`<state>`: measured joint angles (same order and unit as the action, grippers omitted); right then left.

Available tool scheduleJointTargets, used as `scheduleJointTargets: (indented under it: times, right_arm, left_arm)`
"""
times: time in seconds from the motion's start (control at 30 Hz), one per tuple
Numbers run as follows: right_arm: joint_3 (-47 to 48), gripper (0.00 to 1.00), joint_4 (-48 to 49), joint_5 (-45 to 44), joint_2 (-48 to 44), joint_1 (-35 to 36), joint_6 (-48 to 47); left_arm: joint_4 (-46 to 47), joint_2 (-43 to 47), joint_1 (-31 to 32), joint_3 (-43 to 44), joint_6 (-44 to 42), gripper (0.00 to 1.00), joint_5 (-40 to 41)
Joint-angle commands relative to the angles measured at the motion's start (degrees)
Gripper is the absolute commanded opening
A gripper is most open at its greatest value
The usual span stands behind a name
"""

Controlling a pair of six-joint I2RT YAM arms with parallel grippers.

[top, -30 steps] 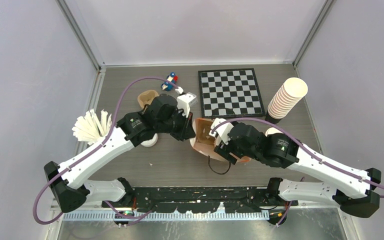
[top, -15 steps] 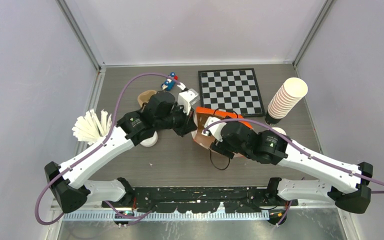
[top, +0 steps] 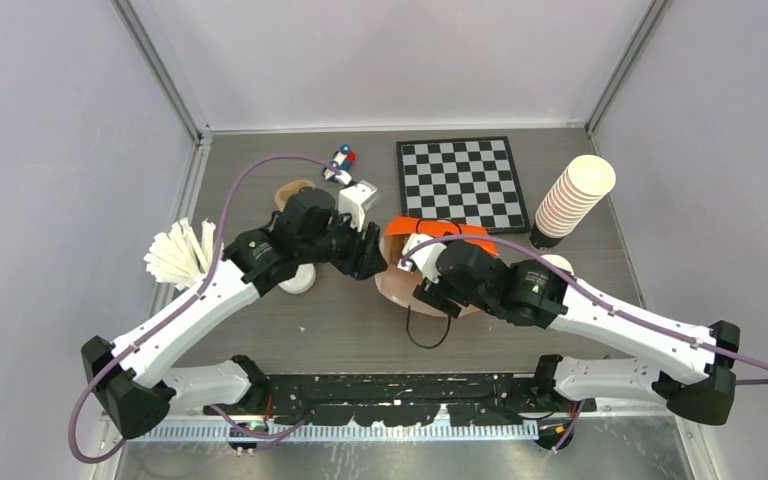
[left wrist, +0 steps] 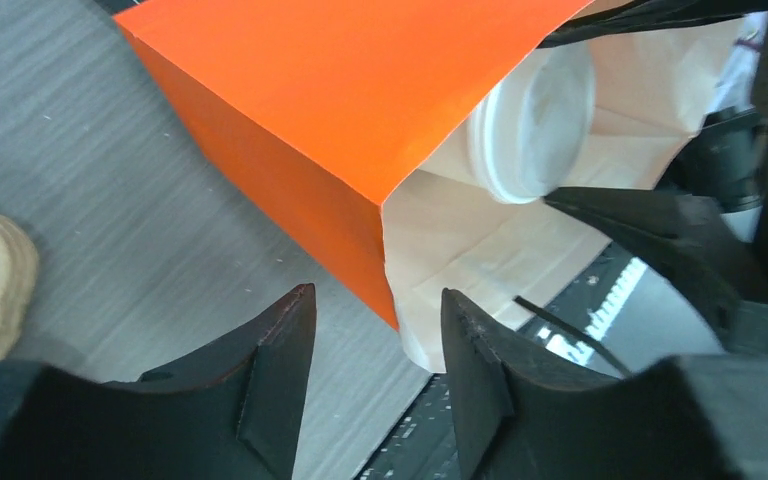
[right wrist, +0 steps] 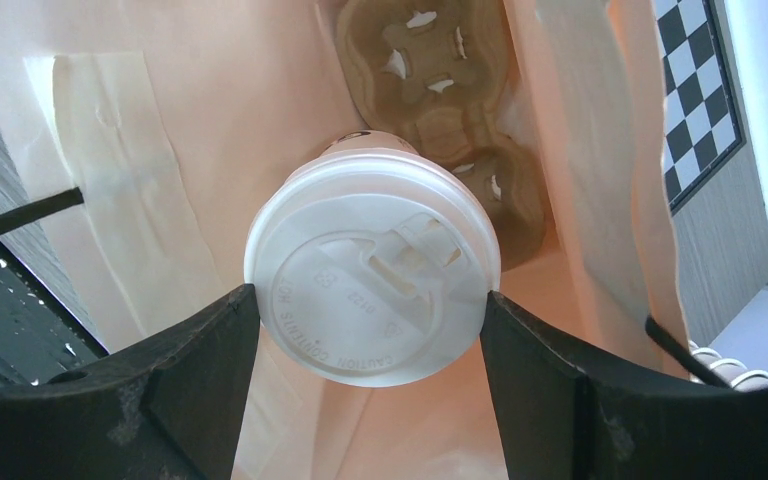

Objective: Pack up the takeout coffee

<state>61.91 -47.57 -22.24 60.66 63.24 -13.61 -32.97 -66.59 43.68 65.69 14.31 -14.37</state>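
The orange paper bag (top: 430,229) lies tipped in the middle of the table, its mouth facing the near left. My right gripper (right wrist: 370,295) reaches into that mouth and is shut on the takeout coffee (right wrist: 372,275), one finger pressing on each side of its white sip lid. A brown cup carrier (right wrist: 440,100) lies deep in the bag behind the cup. My left gripper (left wrist: 378,295) is open just outside the mouth. The bag's orange edge (left wrist: 360,240) ends just beyond its fingertips, and the cup (left wrist: 538,120) shows inside. From above, the left gripper (top: 370,260) is beside the bag's left rim.
A chessboard (top: 460,183) lies behind the bag and a tall stack of lidless cups (top: 574,198) leans at the right. At the left are a fan of white sticks (top: 180,255), a white lid (top: 298,283), a brown carrier (top: 290,192) and small coloured pieces (top: 340,165).
The left jaws have parted from shut and let go of the bag's rim. The bag tipped over, showing its orange side. The right arm moved left with the cup.
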Motion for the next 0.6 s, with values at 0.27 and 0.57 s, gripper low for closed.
scheduleJointTargets:
  times: [0.27,0.57]
  right_arm:
    - [-0.26,0.57,5.15,1.1,2.2,-0.08,-1.94]
    - [0.98,0.56,5.38,-0.01,3.2,-0.07,-3.01]
  left_arm:
    - [2.38,5.82,-0.09,-5.77,11.3,0.57,-1.28]
    - [3.96,3.53,-0.09,-5.39,10.71,0.54,-2.02]
